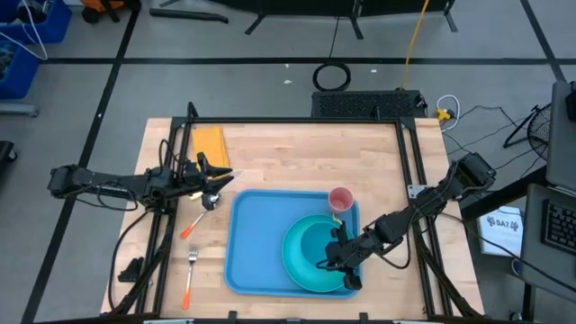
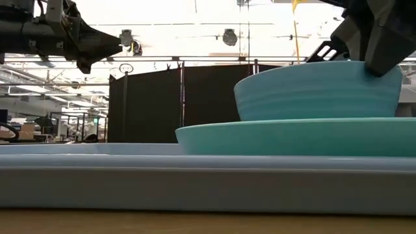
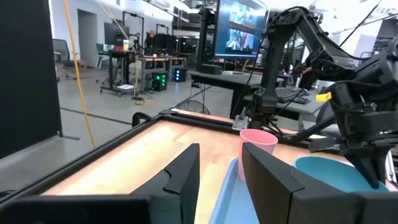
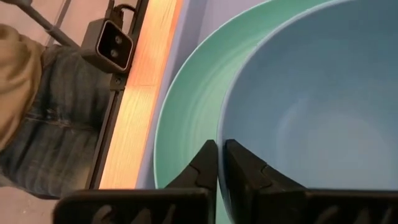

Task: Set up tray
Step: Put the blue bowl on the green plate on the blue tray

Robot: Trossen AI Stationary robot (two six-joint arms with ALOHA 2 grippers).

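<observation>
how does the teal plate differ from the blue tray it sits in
The teal plate is round; the tray is rectangular with rounded corners. The plate is smaller and lies inside the tray, which rests on the wooden table. The plate carries a bowl, pinched at its rim by the right gripper. Both are shallow with low rims.

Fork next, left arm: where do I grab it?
By the orange handle, straight down from above, fingers across it. The fork lies flat on the table left of the tray, alone, so only a top pinch fits.
</observation>
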